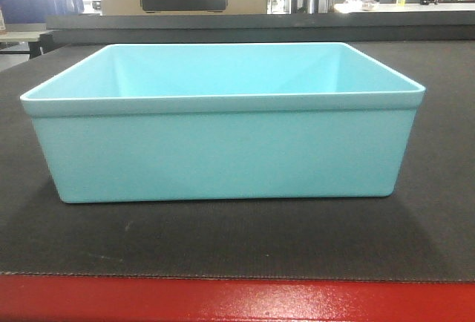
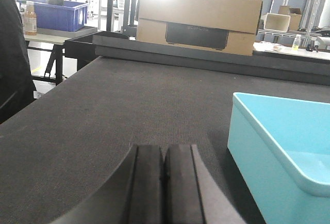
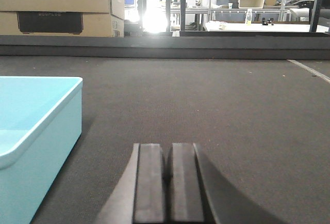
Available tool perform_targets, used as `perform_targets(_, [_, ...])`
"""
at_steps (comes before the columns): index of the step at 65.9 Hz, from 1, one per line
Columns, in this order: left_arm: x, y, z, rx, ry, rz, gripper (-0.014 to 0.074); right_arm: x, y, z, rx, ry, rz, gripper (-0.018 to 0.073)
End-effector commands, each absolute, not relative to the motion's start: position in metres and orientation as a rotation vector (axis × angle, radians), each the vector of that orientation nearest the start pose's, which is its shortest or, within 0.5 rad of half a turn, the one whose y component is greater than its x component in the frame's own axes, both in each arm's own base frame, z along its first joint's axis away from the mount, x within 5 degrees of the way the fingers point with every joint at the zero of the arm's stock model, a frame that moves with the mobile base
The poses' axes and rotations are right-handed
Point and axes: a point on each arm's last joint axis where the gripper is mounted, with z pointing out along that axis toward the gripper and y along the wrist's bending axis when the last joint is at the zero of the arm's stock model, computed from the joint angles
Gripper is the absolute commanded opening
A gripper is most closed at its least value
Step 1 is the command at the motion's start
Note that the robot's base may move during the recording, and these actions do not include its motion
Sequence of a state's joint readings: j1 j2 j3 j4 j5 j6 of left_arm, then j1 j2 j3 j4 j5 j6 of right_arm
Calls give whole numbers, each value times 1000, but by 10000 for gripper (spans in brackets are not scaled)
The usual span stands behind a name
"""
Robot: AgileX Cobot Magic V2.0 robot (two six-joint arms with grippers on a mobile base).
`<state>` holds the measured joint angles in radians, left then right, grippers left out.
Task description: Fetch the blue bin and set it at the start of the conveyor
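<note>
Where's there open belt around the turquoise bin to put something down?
Bare belt lies between the blue bin and the red strip, and on both sides beside the left gripper and right gripper. Nothing on it looks crowded.

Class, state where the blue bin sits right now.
In the front view the blue bin rests upright on the black belt, just behind the red strip. It lies between the two hands, right of the left hand.
</note>
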<state>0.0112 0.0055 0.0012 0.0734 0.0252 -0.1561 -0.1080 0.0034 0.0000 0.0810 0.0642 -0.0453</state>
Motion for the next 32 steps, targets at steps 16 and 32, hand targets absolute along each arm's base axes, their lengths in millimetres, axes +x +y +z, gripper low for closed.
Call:
perform_targets(16, [56,1,213,-79,1488,-58,-111,56,-6,210,106,1520,-61,-162])
perform_targets(32, [56,1,213,-79,1488,-58,-111,56,-6,210,106,1520,-61,-162])
